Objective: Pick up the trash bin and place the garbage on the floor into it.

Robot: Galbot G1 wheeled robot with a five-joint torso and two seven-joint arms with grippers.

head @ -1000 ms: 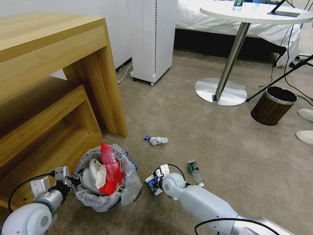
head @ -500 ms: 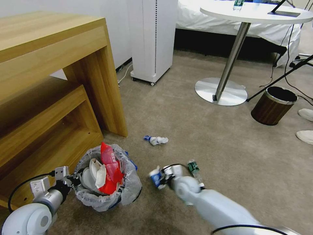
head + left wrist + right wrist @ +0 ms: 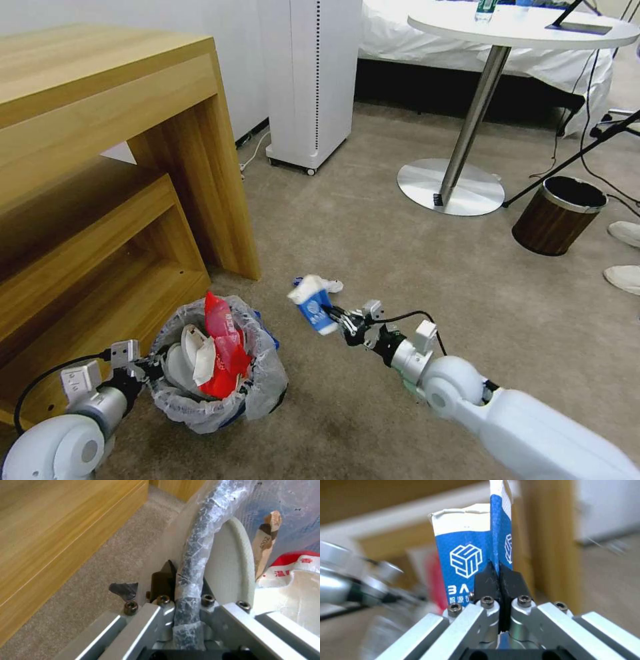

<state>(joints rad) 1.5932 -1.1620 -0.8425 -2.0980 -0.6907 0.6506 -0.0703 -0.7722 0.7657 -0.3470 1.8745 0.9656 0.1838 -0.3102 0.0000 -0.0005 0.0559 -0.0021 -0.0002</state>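
The trash bin (image 3: 217, 380) stands on the carpet just in front of the wooden desk (image 3: 100, 167), its thin plastic liner bulging with red and white litter. The left gripper (image 3: 143, 369) is clamped on the bin's rim; in the left wrist view its dark pads pinch the rolled, bag-wrapped edge (image 3: 191, 562). The right gripper (image 3: 337, 320) hangs above the carpet to the right of the bin, pinched tight on a blue-and-white paper carton (image 3: 312, 308), which it holds by a flattened flap (image 3: 501, 537), clear of the floor. A crumpled blue-and-white wrapper (image 3: 327, 285) lies on the carpet just beyond the carton, farther from the bin.

The carton looks light and soft, likely empty, so a pinch on its folded edge should hold it, though the paper may crease or swing. The bin looks light too, but its liner is slippery and loose; the rolled rim seems the firmest place to hold, since the film alone could tear or slide off.
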